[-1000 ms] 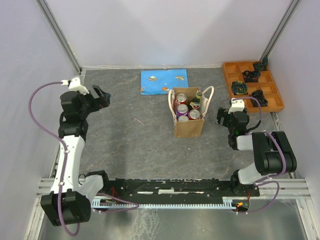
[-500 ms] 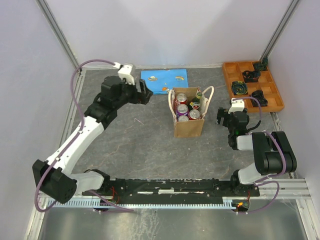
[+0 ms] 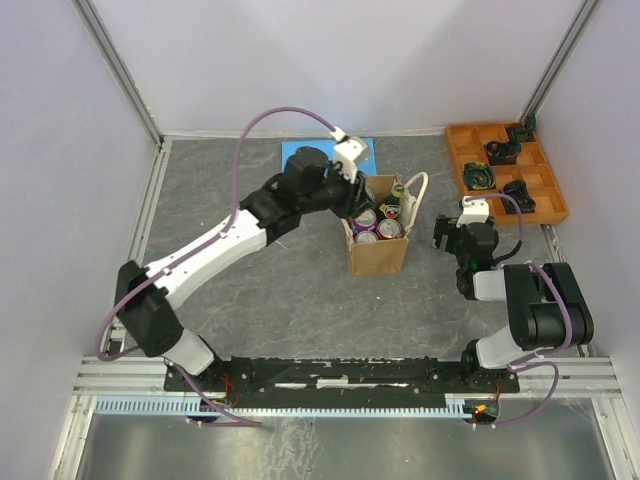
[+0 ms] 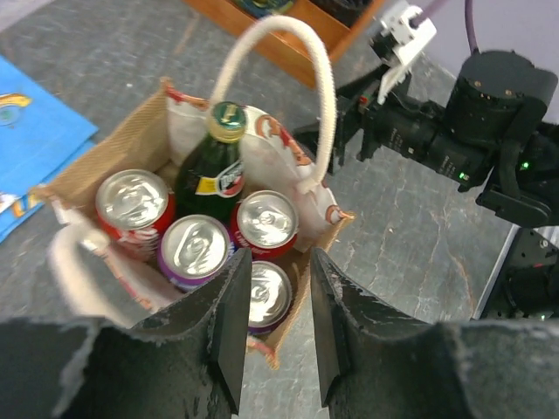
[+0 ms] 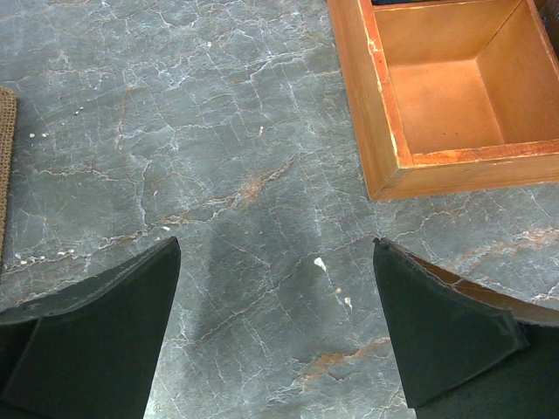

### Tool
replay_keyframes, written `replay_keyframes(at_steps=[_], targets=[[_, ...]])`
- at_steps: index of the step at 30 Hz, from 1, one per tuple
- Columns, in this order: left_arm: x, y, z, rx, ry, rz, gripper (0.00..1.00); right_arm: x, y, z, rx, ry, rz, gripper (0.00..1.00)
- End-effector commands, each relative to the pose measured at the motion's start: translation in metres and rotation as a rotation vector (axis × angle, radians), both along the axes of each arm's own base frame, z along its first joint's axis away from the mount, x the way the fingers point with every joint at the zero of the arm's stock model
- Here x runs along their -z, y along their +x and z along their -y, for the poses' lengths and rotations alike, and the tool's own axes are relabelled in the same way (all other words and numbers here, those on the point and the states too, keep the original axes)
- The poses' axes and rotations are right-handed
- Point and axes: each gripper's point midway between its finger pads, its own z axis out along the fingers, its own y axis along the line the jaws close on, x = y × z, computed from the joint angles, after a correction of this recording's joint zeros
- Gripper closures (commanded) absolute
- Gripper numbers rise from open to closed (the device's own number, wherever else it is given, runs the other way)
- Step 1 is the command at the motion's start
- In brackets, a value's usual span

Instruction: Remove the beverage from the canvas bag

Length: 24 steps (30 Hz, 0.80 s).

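Note:
The tan canvas bag [image 3: 379, 255] stands mid-table with cream handles, and it also shows in the left wrist view [image 4: 118, 148]. It holds a green bottle [image 4: 212, 175], two red cans [image 4: 131, 199] [image 4: 265, 220] and two purple cans [image 4: 194, 249] [image 4: 267, 295]. My left gripper [image 3: 357, 196] hovers over the bag's open top. In the left wrist view the left gripper [image 4: 279, 262] is open by a narrow gap and empty, with the near purple can below the gap. My right gripper [image 3: 445, 235] is wide open and empty over bare table [image 5: 275, 249], right of the bag.
An orange compartment tray [image 3: 507, 172] with dark small items sits at the back right; its corner is close to my right gripper [image 5: 437, 96]. A blue printed mat [image 3: 308, 165] lies behind the bag. Walls enclose the table on three sides.
My left arm has swung from the far left across the table to above the bag. The right arm and the bag have not moved.

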Motion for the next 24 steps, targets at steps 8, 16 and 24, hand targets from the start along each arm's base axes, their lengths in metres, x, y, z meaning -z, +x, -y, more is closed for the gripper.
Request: replay_keyframes(at_steps=[8,16,24], targets=[[0.025,0.029,0.043,-0.019,0.044,0.019,0.62,-0.020,0.013,0.000,-0.006,0.000,0.069,0.01],[0.068,0.038,0.046,-0.048,0.138,-0.008,0.62,-0.020,0.013,-0.001,-0.006,0.001,0.069,0.01],[0.085,0.025,0.065,0.053,0.162,-0.003,0.25,-0.019,0.013,0.000,-0.005,0.001,0.068,0.01]])
